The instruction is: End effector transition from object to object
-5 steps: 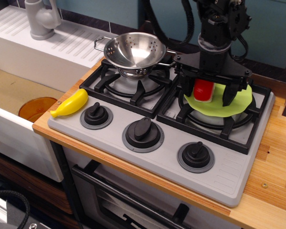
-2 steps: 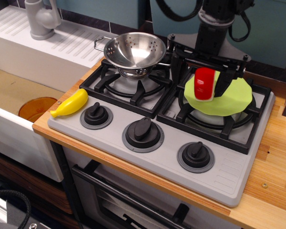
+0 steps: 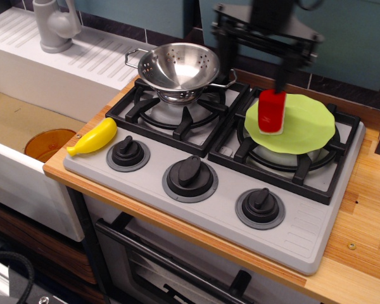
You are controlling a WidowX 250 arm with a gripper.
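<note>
1. Observation.image gave you one angled look down on a grey toy stove [image 3: 304, 244] set into a wooden counter [image 3: 361, 253], and your end effector [image 3: 253, 54] hung blurred near the top edge, above the rear of the right burner.
2. Your gripper's wide black crossbar spanned the gap over the back of the stove, with one prong hanging down on the left near the colander's handle and the other on the right, just above the red object.
3. Its two prongs stood far apart with nothing between them, so you had it wide and empty.
4. You could see the red block [image 3: 272, 111] lying on the left part of a lime-green plate [image 3: 304, 126], which rested on the right burner grate [image 3: 316, 171].
5. You had a steel colander [image 3: 180, 68] sitting upright on the left burner grate [image 3: 139, 111], its two wire handles pointing left and right.
6. A yellow banana [image 3: 93, 137] lay at the stove's front-left corner, just beside the leftmost of three black knobs [image 3: 190, 175].
7. To your left of the stove sat a white sink unit [image 3: 57, 76] with a grey faucet [image 3: 54, 24] at the back, and an orange disc [image 3: 47, 142] lay down in the basin.
</note>
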